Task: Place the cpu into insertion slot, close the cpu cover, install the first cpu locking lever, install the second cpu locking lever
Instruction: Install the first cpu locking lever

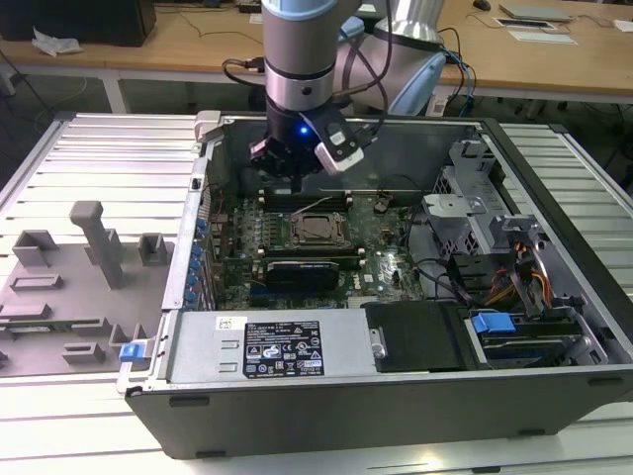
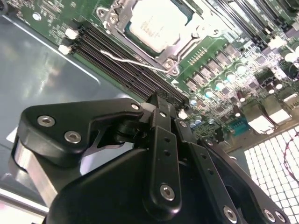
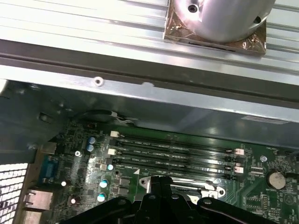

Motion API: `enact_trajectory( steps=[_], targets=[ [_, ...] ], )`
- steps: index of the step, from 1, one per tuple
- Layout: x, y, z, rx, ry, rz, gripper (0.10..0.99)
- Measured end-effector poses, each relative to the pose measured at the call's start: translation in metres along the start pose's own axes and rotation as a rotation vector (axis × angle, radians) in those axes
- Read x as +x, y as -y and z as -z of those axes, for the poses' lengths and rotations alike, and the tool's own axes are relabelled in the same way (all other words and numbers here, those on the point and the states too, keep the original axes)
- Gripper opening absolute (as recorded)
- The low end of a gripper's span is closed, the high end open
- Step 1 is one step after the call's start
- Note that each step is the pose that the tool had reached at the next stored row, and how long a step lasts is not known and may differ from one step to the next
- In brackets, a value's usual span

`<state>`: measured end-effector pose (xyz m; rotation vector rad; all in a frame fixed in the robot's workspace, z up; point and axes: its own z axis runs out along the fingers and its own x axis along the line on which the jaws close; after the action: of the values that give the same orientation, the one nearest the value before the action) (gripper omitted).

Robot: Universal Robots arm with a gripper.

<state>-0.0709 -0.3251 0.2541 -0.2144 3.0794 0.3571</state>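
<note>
The cpu (image 2: 156,28) shows its silver top inside the socket on the motherboard, also visible in the exterior view (image 1: 318,231). The cpu cover (image 2: 186,45) lies flat around it as a metal frame, and the insertion slot is hidden under both. A thin wire locking lever (image 2: 135,61) stands off the board along the socket's edge, slanting up in the exterior view (image 1: 315,205). My gripper (image 1: 297,183) hangs over the memory slots just behind the socket, apart from the lever. Its fingers (image 3: 161,183) meet with nothing between them.
Long black memory slots (image 3: 173,151) run between the socket and the case's back wall (image 3: 140,100). A black graphics card (image 1: 307,269) lies in front of the socket. The power supply (image 1: 267,346) and drive cage (image 1: 524,277) fill the case's front and the exterior view's right. Grey fixtures (image 1: 79,267) stand outside.
</note>
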Motion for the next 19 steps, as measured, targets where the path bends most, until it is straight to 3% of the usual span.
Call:
enact_trajectory(
  steps=[8, 13, 17, 19],
  targets=[
    [-0.0212, 0.0032, -0.0009, 0.000, -0.0002, 0.000, 0.106],
    [-0.0225, 0.0033, -0.0011, 0.000, 0.0018, 0.000, 0.106],
    [-0.0221, 0.0037, -0.0026, 0.007, 0.0329, 0.008, 0.106],
    [-0.0220, 0.0039, -0.0038, 0.012, 0.0416, 0.010, 0.106]
  ],
)
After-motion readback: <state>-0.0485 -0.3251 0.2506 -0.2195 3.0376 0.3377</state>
